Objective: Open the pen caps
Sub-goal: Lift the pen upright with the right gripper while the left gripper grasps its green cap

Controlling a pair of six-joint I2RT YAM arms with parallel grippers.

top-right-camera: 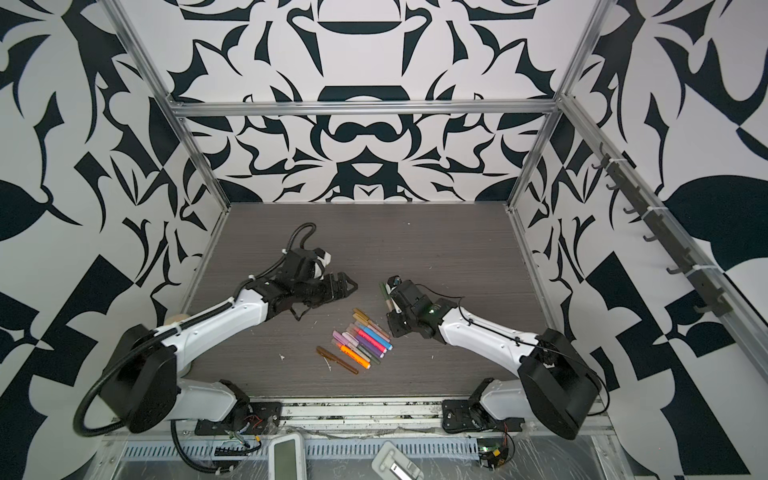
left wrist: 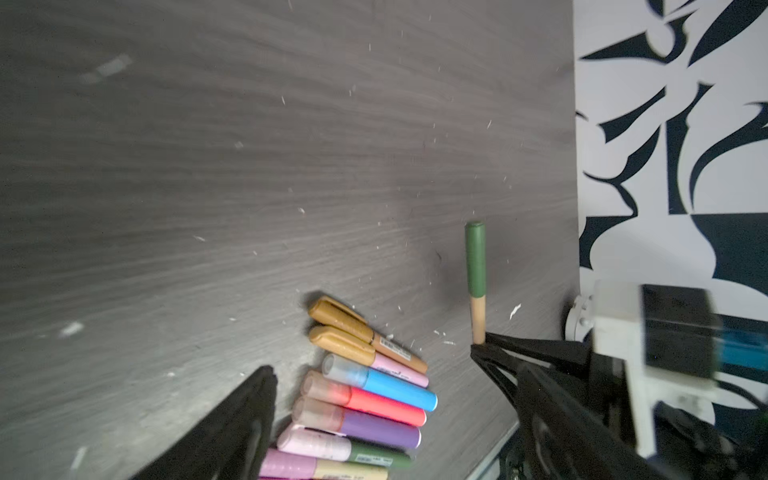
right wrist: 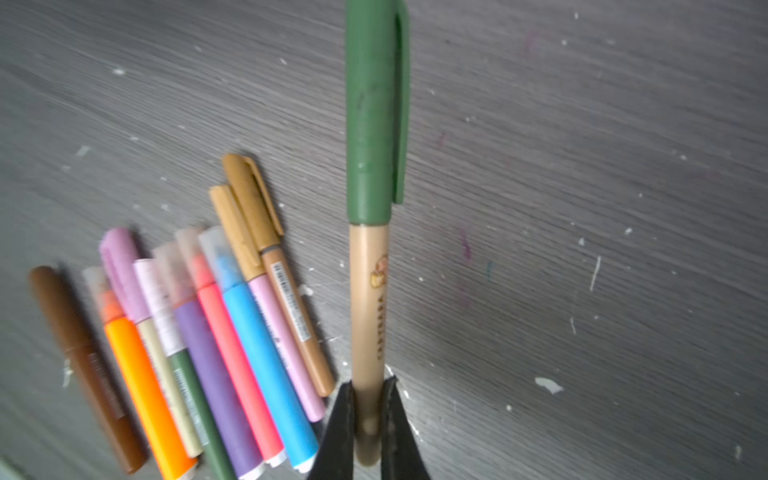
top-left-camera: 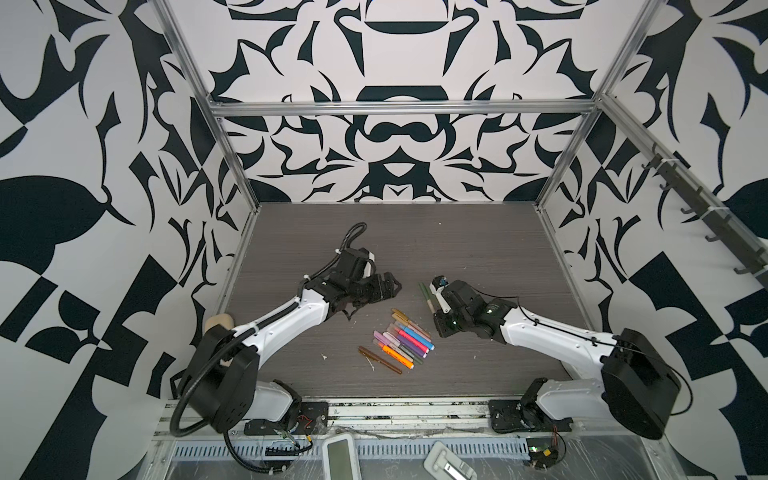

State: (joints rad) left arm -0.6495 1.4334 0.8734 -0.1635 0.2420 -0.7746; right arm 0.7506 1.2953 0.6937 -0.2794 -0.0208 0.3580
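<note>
Pinched in right hand (right wrist: 370, 395): pen barrel (right wrist: 368, 299), green cap (right wrist: 370, 112) still on. Spread, empty: left hand (top-left-camera: 392, 286). Capped too, on surface (top-left-camera: 457, 249): remaining pens (top-left-camera: 399, 338).

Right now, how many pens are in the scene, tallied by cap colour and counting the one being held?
Translucent caps: 4
Gold caps: 2
Pink or lilac caps: 2
Brown cap: 1
Green cap, on the pen held in the right pincer: 1
Total: 10, every one capped.
</note>
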